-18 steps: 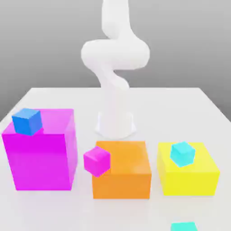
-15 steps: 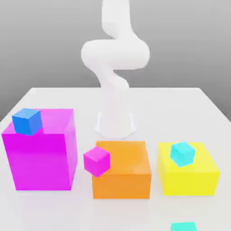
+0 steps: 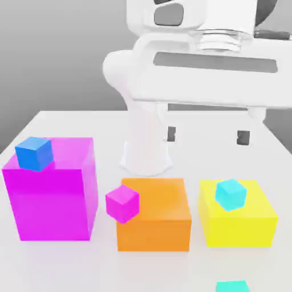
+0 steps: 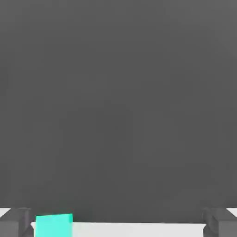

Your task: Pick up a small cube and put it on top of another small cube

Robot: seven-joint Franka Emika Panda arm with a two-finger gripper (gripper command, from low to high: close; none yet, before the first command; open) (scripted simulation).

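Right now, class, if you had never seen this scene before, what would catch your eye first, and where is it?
The big white gripper hangs open above the table, near the top of the exterior view. Below it stand three big blocks: magenta at that view's left, orange in the middle, yellow at its right. A small teal cube sits at the near edge.

Two dark fingertips (image 4: pixel 16 222) of the gripper (image 4: pixel 118 223) stand wide apart over a pale tabletop (image 4: pixel 139 229), with a small turquoise-green cube (image 4: pixel 54 225) between them, just beside one finger and well apart from the other. A plain grey backdrop lies beyond.
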